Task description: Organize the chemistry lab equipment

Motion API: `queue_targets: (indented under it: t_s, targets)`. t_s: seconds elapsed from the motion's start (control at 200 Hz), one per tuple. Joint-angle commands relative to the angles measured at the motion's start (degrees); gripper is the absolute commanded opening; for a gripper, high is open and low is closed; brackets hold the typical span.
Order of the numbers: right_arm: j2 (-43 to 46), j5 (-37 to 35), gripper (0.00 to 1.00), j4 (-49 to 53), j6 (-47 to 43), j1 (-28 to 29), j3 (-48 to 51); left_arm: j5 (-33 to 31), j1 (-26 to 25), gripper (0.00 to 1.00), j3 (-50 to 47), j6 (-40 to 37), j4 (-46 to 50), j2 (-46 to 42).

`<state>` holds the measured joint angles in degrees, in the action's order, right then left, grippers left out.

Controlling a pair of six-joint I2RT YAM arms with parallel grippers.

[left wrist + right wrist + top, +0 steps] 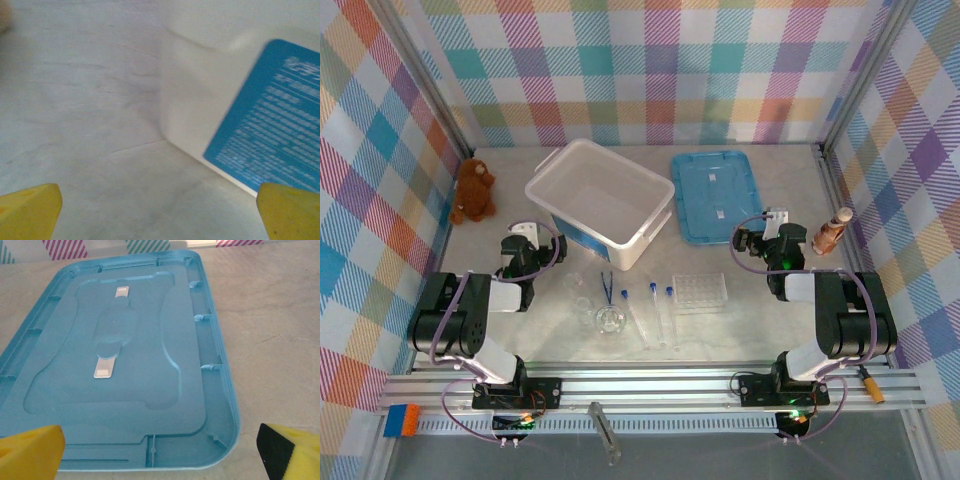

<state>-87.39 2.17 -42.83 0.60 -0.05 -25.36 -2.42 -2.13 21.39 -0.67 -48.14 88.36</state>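
The left pincer (160,212) is spread wide and holds nothing; it hangs just beside the near left wall of the white tub (563,170) and faces the far side of the desk (745,335). The right pincer (160,450) is spread just as wide and is also empty, poised at the near edge of the blue lid (715,183). The lab things lie on the near side of both pincers, in a row on the desk between the two arms. From left to right they are the tweezers (607,287) with the round glass dish (611,320) just nearer, then the three capped tubes (653,305), then the clear rack (700,292). The tubes lie flat and roughly parallel, long axis running near to far, blue caps at the far end. The tweezers lie much the same way. Either arm would likely have to draw back and turn inward to reach them. The tweezers and dish look closer to the left arm, the rack to the right, and the tubes sit about midway.
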Motion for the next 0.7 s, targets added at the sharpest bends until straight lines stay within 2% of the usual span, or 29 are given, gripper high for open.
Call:
queue_targets:
  t_s: [0.0,0.11,0.23,0.32,0.535,0.63,0.695]
  targets:
    - [0.48,-1.42,0.99,-1.27,0.97,-0.21,0.58,-11.65,-0.15,1.0,-1.27,3.78,1.25,-6.81]
    - [1.91,-3.18,0.99,1.75,1.67,-0.21,-0.52,-19.16,-1.62,1.0,-0.73,5.2,9.84,-14.73]
    - [5.31,-6.5,0.99,6.27,2.78,0.03,-1.62,-30.24,-6.89,1.0,-1.62,6.01,15.39,-21.74]
    - [8.66,-10.21,0.99,11.94,4.78,0.31,-1.82,-37.15,-9.21,1.0,-1.17,11.21,22.93,-27.47]
    - [17.39,-19.5,0.99,27.05,13.67,0.92,-5.44,-40.82,-12.45,1.0,3.93,19.44,42.31,-36.79]
    - [20.09,-23.4,0.99,40.8,21.3,1.1,-10.91,-37.44,-13.05,1.0,6.59,21.43,48.77,-39.7]
    - [20.12,-26.95,0.99,53.83,27.76,1.15,-17.06,-35.39,-14.09,1.0,8.28,22.16,52.44,-41.33]
